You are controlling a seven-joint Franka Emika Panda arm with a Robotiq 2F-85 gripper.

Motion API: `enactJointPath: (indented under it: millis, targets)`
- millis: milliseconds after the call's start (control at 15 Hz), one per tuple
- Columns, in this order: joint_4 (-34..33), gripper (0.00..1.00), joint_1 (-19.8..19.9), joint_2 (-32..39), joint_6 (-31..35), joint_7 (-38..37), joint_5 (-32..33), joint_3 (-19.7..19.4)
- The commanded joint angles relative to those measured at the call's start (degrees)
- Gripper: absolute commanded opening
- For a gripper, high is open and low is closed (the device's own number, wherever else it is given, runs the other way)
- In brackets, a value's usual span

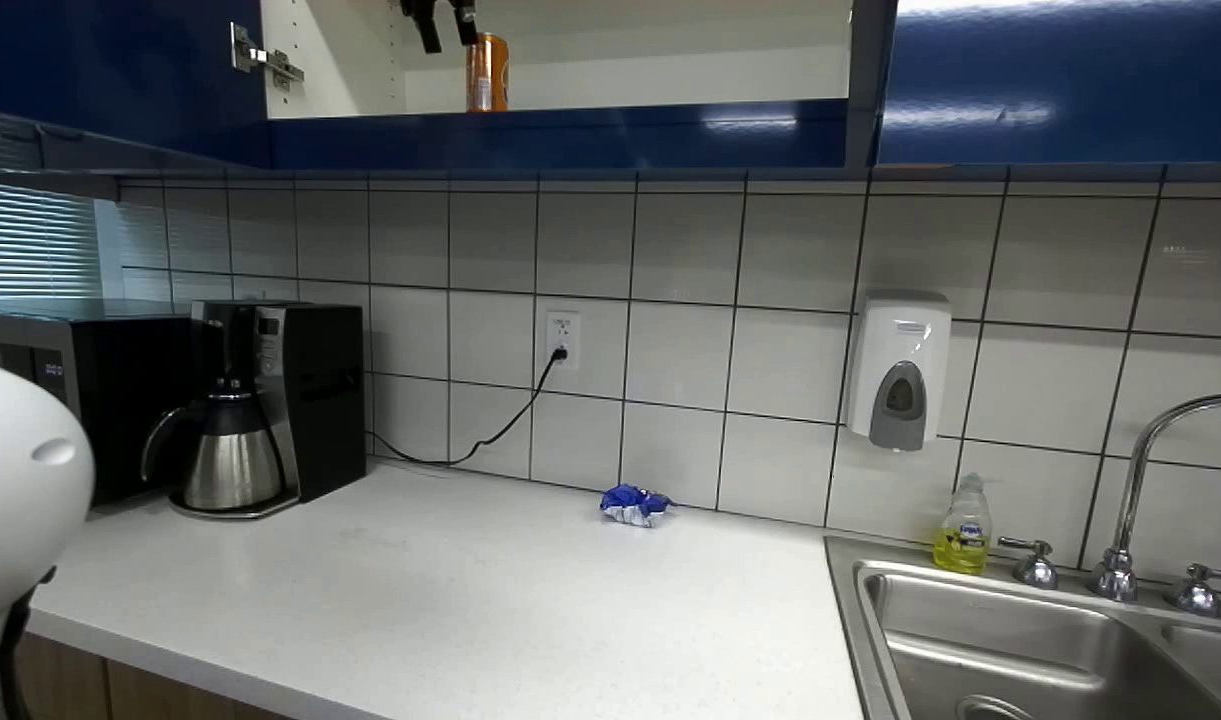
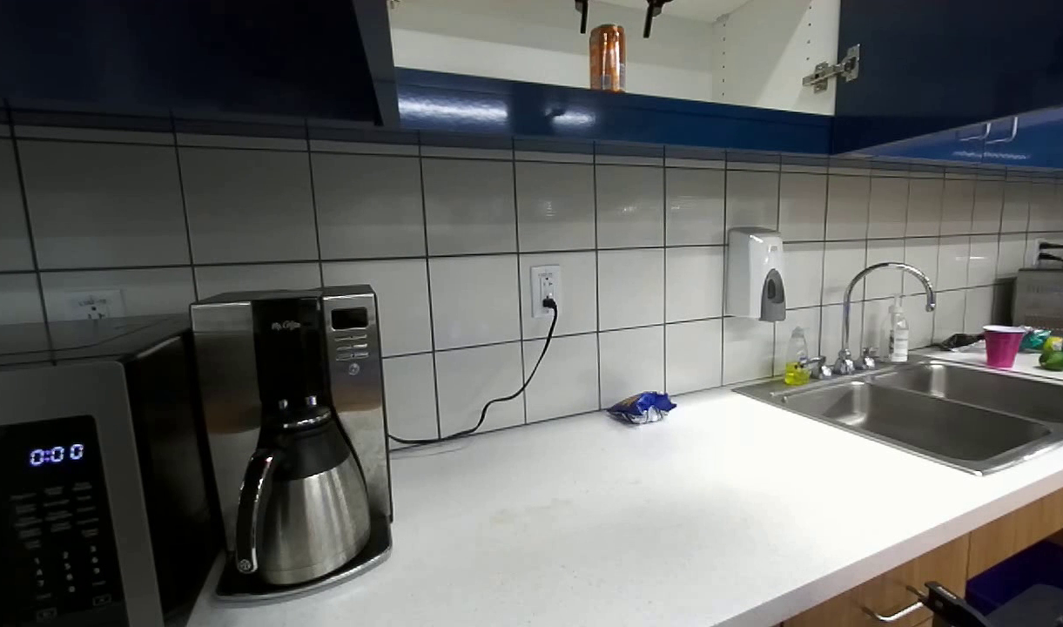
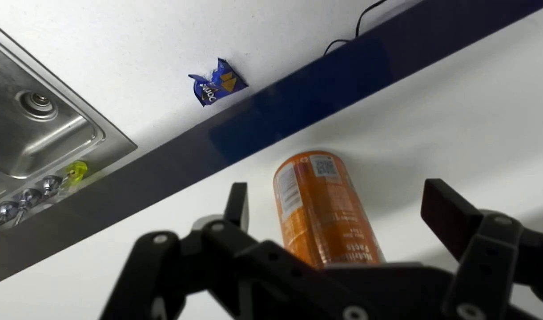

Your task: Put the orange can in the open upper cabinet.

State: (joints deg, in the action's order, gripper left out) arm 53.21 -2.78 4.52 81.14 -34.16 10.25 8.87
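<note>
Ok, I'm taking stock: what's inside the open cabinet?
An orange can stands inside, the open gripper near it. The cabinet's front edge hides its floor except in the wrist view.

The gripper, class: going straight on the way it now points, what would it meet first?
Probably the orange can, seen between the open jaws of the gripper in the wrist view. Depth is unclear: the jaws may pass beside it and meet the floor of the open upper cabinet first.
</note>
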Motion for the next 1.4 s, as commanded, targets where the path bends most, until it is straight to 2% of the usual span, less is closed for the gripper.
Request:
enactJointPath:
  millis: [0, 733, 1333]
  targets:
    - [14.0, 1.00, 1.4, -8.8, 3.9, 2.9, -4.3, -0.9]
    - [47.2, 1.00, 0.1, -24.4, 14.8, 10.1, -11.0, -3.4]
    - [79.1, 1.00, -0.2, -32.3, 29.1, 17.0, -16.1, -3.8]
